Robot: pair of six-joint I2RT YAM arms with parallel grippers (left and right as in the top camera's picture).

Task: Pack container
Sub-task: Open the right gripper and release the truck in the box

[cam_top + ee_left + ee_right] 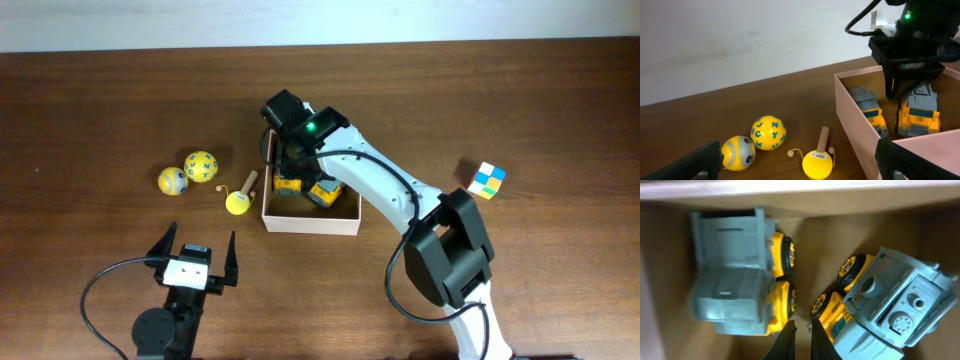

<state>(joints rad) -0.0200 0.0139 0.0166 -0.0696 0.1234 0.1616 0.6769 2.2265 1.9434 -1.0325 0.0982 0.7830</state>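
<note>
A: Fingers of the right gripper are pinched shut on nothing, low between 2 toy trucks inside the container at the table's middle.

B: So a placing step, probably finishing. And the left gripper?

A: Spread wide, empty, by the front edge.

B: Next, I'd judge: stay in the box and nudge the right-hand truck straight, then fetch the balls, rattle or cube.

The table is dark brown wood. Thin lines in the wood run from left to right. It fills almost the whole view from above. At the far side stands a plain pale wall, white and a bit grey. The light is soft and even.
</note>
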